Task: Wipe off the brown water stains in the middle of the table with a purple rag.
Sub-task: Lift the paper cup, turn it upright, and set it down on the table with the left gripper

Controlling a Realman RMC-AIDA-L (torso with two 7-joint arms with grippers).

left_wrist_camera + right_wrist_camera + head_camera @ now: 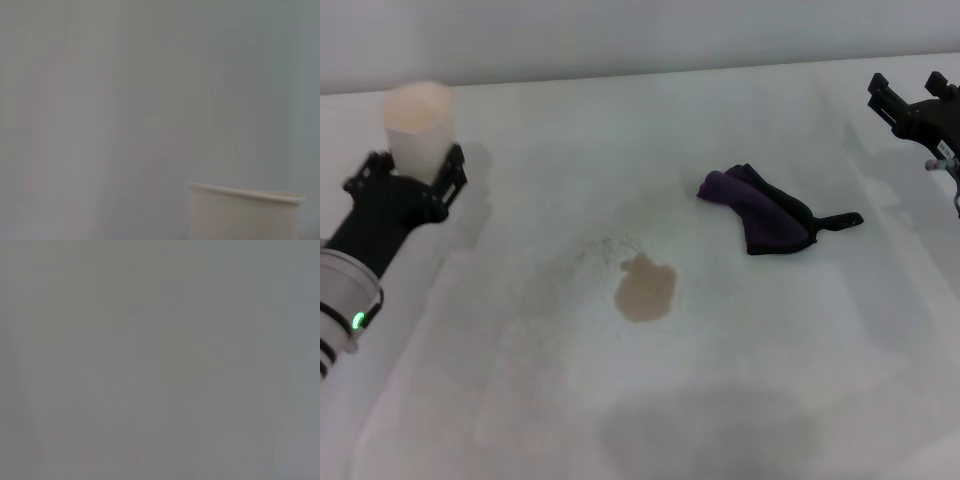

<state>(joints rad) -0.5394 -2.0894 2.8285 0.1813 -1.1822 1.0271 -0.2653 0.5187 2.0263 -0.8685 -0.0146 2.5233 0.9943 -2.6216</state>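
Observation:
The brown water stains [645, 288] form a tan blotch with dark specks on the white table [520, 400], near its middle. The purple rag [760, 208] lies crumpled to the right of and beyond the stains, its black loop tab pointing right. My right gripper [910, 92] is open and empty at the far right, apart from the rag. My left gripper [412, 162] is at the far left, its fingers closed around a white paper cup [417, 118] that stands upright. The cup's rim also shows in the left wrist view [247, 193]. The right wrist view shows only blank grey surface.
The table's far edge meets a pale wall at the back. A grey shadow lies on the table near the front edge.

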